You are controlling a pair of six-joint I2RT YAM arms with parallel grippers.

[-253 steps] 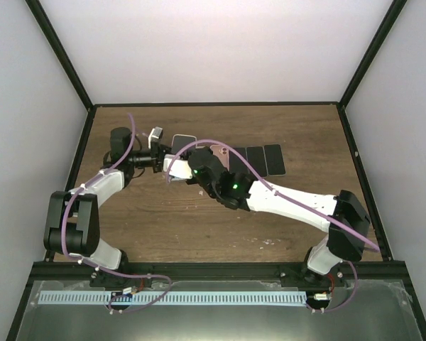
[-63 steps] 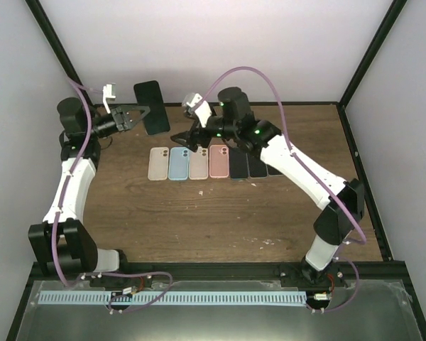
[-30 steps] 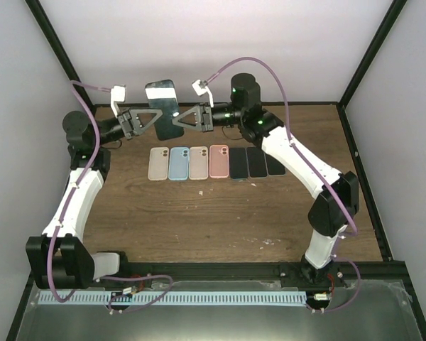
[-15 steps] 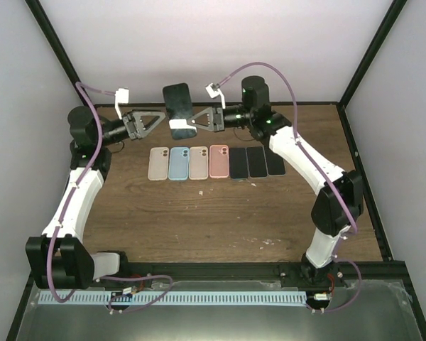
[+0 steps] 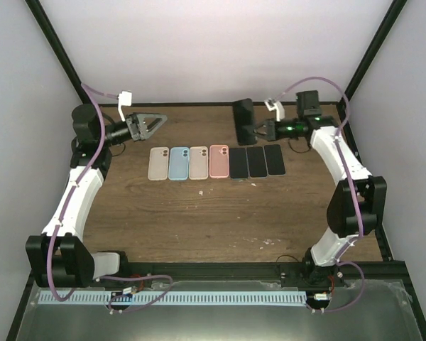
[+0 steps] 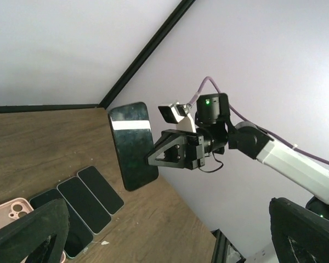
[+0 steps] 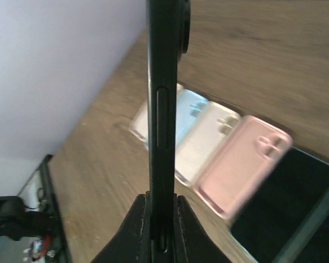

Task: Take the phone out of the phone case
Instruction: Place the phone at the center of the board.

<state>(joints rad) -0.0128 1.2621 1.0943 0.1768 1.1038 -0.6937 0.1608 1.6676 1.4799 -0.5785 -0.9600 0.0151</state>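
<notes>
My right gripper (image 5: 256, 130) is shut on the lower end of a black phone (image 5: 242, 118) and holds it upright in the air over the back of the table. The right wrist view shows this phone (image 7: 162, 98) edge-on between my fingers (image 7: 136, 219). Several empty phone cases lie in a row on the table, from a pale one (image 5: 158, 163) to a pink one (image 5: 219, 160). My left gripper (image 5: 153, 122) stands open and empty at the back left, apart from the phone (image 6: 132, 145).
Three more black phones (image 5: 256, 161) lie face up to the right of the pink case. A black frame and white walls enclose the wooden table (image 5: 199, 213). Purple cables loop over both arms.
My left gripper opened and let go of the phone, then drew back to the left. The right arm carried the phone away to the right and lower.
</notes>
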